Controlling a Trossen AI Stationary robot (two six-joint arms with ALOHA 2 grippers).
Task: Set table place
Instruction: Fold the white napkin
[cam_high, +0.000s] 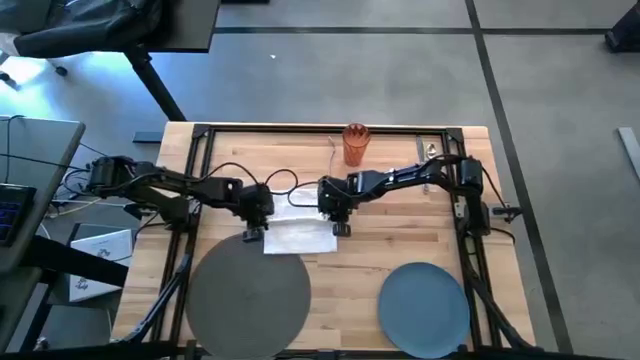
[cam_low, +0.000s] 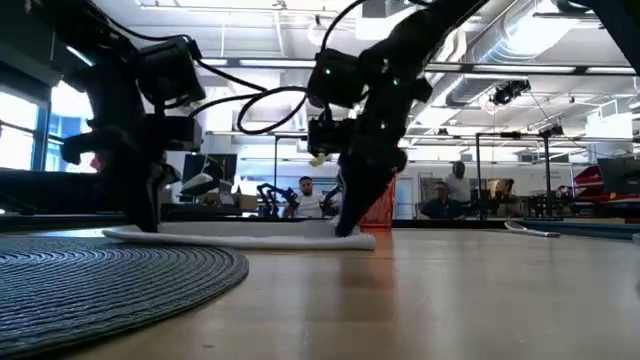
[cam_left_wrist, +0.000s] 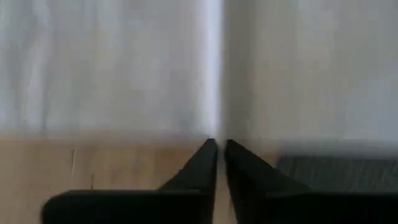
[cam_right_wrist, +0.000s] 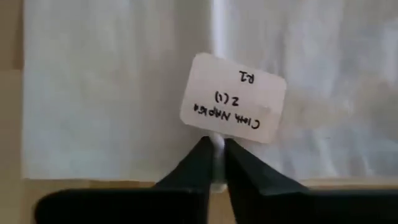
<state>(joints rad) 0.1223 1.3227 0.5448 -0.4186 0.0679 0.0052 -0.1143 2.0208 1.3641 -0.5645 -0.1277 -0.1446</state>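
Napkin (cam_high: 300, 234) lying flat mid-surface, just behind the grey placemat (cam_high: 248, 295).
Both end effectors are pinching its edges: left end effector (cam_high: 251, 233) closed at its left side, right end effector (cam_high: 340, 230) closed at its right, beside a paper label (cam_right_wrist: 233, 99).

Both arms were stretched toward mid-table, wrists angled down; the left gripper (cam_high: 251, 234) and right gripper (cam_high: 341, 229) were lowered to the surface, fingers pinched nearly closed.
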